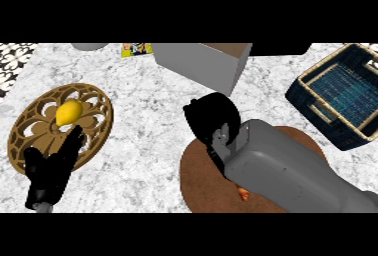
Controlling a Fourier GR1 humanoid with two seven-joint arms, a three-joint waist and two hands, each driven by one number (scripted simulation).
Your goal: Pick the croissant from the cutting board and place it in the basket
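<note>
Head view: the right hand (212,125) hangs over the far edge of the round brown cutting board (203,175), its grey forearm (284,170) covering most of the board. The fingers point down and curl inward, but whether they close on anything cannot be told from here, since the palm and forearm hide what lies beneath. The croissant (243,193) shows only as a small orange-brown sliver peeking out at the forearm's near side, lying on the board; its shape and how it lies are mostly hidden. By that sliver, the pick seems not yet done, so the step in hand looks like the reach and grasp. The next move calls for the hand to settle over the pastry and close round it, then lift and carry it right and away to the dark woven basket (347,132) with its tan rim, which sits well apart at the right edge. The left hand (46,172) rests open, fingers up, at the lower left, over the near rim of a carved wooden trivet (29,125) that bears a lemon (68,112)
</note>
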